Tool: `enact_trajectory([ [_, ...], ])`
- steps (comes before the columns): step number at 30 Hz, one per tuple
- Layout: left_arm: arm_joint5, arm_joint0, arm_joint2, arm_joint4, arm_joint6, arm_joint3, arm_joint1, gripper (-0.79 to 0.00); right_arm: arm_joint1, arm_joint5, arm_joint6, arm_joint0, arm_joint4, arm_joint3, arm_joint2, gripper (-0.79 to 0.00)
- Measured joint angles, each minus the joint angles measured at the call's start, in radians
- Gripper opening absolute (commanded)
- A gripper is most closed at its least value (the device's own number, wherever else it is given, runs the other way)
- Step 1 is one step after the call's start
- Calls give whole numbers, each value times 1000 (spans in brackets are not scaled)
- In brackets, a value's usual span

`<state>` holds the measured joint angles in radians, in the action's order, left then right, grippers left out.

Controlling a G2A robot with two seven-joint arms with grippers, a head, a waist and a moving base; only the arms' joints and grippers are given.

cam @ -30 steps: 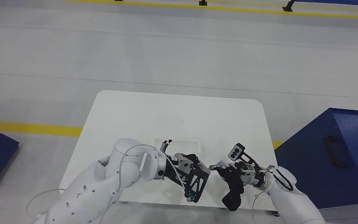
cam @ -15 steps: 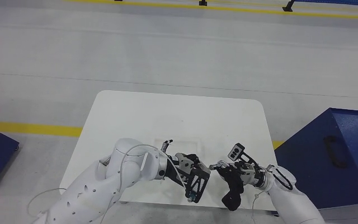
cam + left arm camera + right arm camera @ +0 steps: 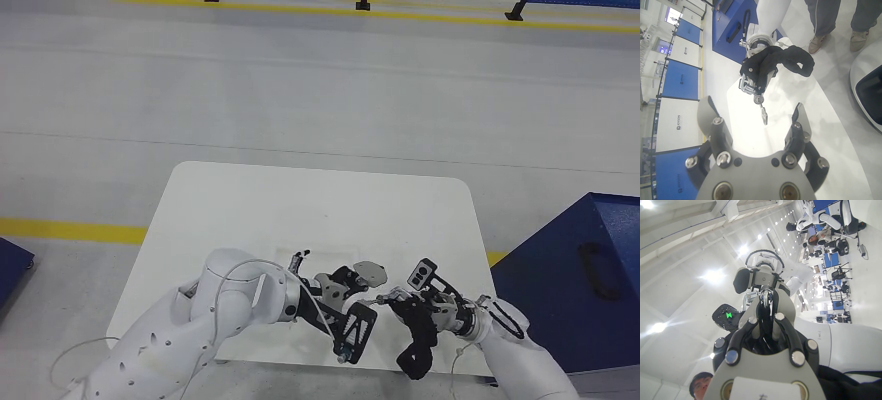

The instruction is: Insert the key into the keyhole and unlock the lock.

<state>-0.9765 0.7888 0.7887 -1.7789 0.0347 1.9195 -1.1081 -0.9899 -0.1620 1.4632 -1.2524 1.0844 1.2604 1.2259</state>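
The lock (image 3: 758,99) is a metal cylinder on a chain in a black fabric sleeve (image 3: 791,60). My right gripper (image 3: 767,298) is shut on the sleeve just behind the cylinder and holds it above the table's front edge (image 3: 405,306). A silver key (image 3: 763,115) sticks out of the keyhole and hangs free. My left gripper (image 3: 753,110) faces the key with its fingers (image 3: 708,108) spread wide and touching nothing. In the top view the left gripper (image 3: 366,300) sits just left of the lock, and the rest of the chain (image 3: 412,358) dangles below the right gripper.
The white table (image 3: 300,200) lies under both arms. A blue cabinet (image 3: 590,270) stands off the table's right side. The grippers are close together near the table's front edge.
My left gripper has opened and let go of the key, which stays in the keyhole. The right gripper holds the lock in nearly the same place.
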Motion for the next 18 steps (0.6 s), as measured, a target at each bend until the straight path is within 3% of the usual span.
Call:
enact_trajectory([
  [6, 87, 52, 82, -17, 74, 55, 18, 0, -13, -174, 21, 50, 99, -82, -36, -785],
  [16, 123, 78, 113, -35, 105, 68, 26, 0, -15, -195, 0, 69, 158, -95, -72, -785],
  [18, 132, 81, 118, -35, 101, 70, 25, -169, -15, -188, -9, 66, 154, -90, -71, -785],
])
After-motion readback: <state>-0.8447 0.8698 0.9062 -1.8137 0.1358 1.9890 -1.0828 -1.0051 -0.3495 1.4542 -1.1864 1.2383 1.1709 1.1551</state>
